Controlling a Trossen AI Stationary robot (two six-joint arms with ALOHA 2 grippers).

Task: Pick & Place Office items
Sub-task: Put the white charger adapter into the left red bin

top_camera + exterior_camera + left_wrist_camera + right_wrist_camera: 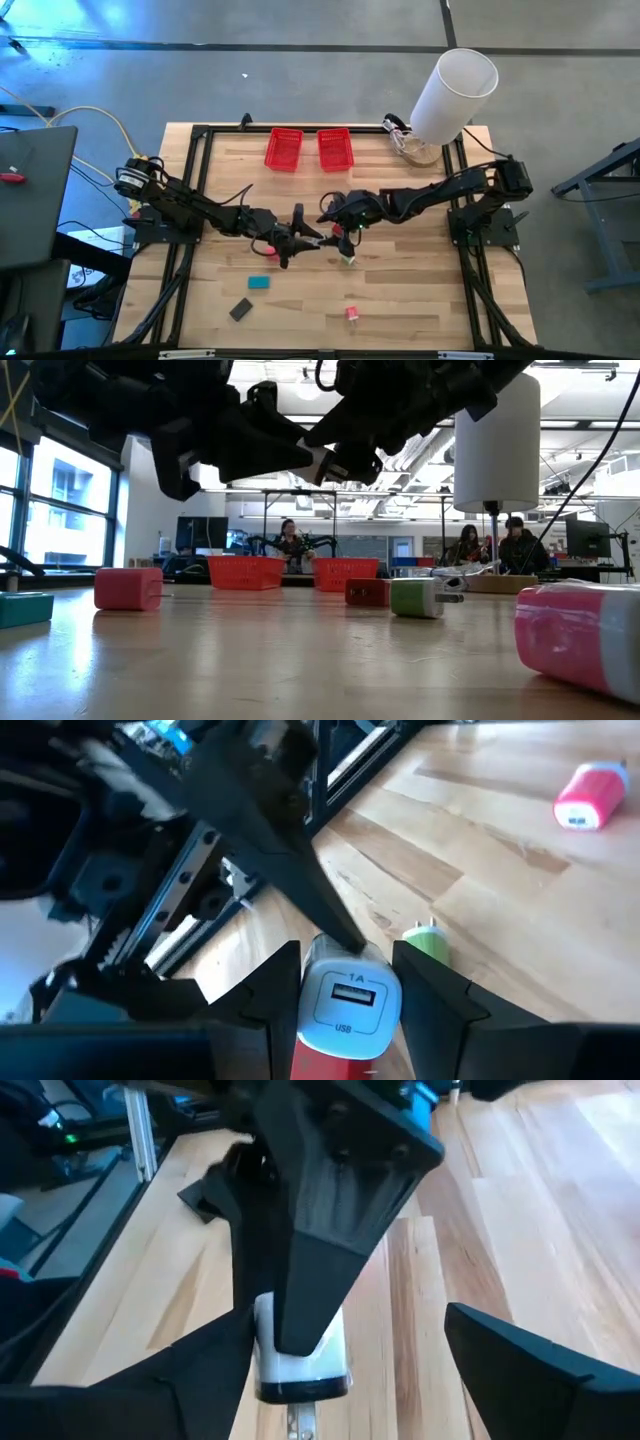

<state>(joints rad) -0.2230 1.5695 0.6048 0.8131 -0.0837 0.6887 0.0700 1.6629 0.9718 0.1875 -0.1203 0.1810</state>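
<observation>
A white USB charger block with a black end, one of the office items, is held above the middle of the bench, between the two arms. The left gripper is clamped on it, one dark finger on each side, with the USB port facing that arm's wrist camera. The right gripper is right beside the same block with its fingers spread apart; one finger lies close along the white body while the other stands well clear. Judging from this, the block is being passed from one arm to the other, and the left claw alone carries it now.

The remaining items are scattered on the wood. A green and white charger lies just under the meeting grippers. A teal block and a dark grey block sit toward the front left corner, and a pink charger lies near the front edge. A red block rests on the wood under the left arm.

Two red mesh baskets stand side by side at the back edge, likely where the items belong. A tall white cylinder stands at the back right corner, apart from the work.
</observation>
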